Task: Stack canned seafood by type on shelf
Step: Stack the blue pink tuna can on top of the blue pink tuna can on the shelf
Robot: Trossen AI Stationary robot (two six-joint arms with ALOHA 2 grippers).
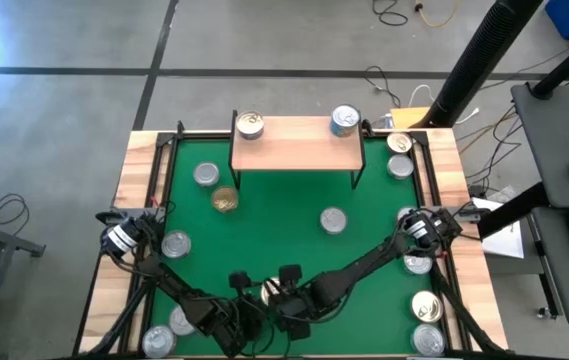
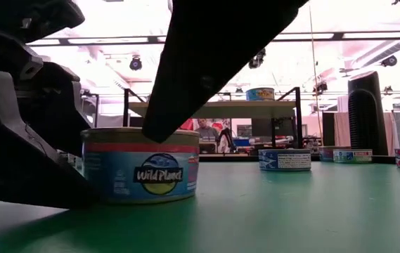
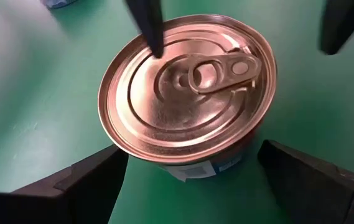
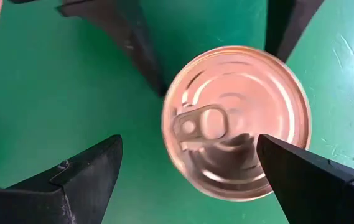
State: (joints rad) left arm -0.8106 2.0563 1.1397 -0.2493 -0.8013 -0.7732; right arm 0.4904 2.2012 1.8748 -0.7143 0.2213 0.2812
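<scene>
A gold-topped can (image 3: 189, 93) with a blue label (image 2: 140, 172) stands upright on the green mat near the table's front centre (image 1: 269, 292). My left gripper (image 3: 192, 180) is open and low, with a finger on either side of the can's wall. My right gripper (image 4: 189, 180) is open and hovers above the same can from the other side; one of its fingers (image 2: 207, 63) slants down toward the can's top rim. The shelf (image 1: 297, 142) stands at the far side with a can near each end (image 1: 250, 124) (image 1: 344, 121). My left gripper straddles the can's side wall (image 3: 226, 165) at mat level, coming slanting down from the table's left. Whether its fingers (image 3: 89, 180) touch the wall I cannot tell. My right gripper's fingertip (image 3: 155, 43) shows over the can's top; whether it touches I cannot tell.
Loose cans lie about the mat: two left of the shelf (image 1: 206, 175) (image 1: 225, 200), one at mid-table (image 1: 333, 220), one by the left arm (image 1: 176, 244), several along the right edge (image 1: 426, 305) and at the near left corner (image 1: 159, 340). A black frame rims the mat.
</scene>
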